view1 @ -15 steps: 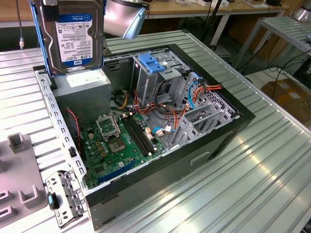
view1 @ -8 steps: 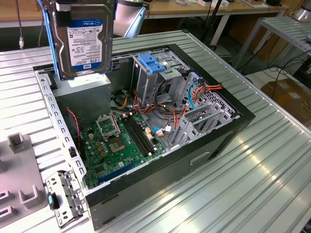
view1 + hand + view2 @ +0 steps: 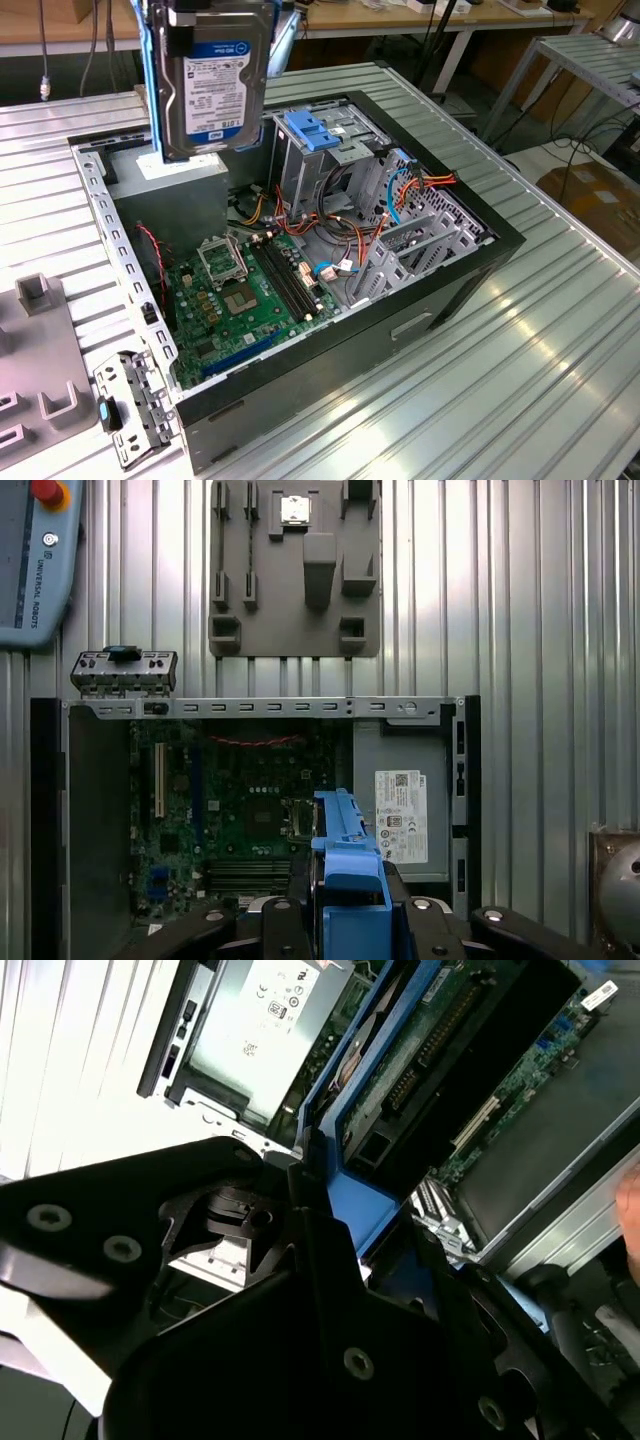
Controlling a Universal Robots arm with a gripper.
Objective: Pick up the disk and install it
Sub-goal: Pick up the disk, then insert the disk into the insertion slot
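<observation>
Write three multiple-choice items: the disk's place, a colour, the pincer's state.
1. Where is the disk?
A) held above the open computer case
B) flat on the table
C) seated in the drive cage
2. What colour are its carrier rails?
A) red
B) blue
C) yellow
3. The pincer is:
A) open, empty
B) shut on the disk
C) resting on the motherboard
Answers:
1 A, the exterior view shows it upright in the air over the case.
2 B, blue strips line its edges.
3 B, the first wrist view shows it clamped on the blue rail.
</observation>
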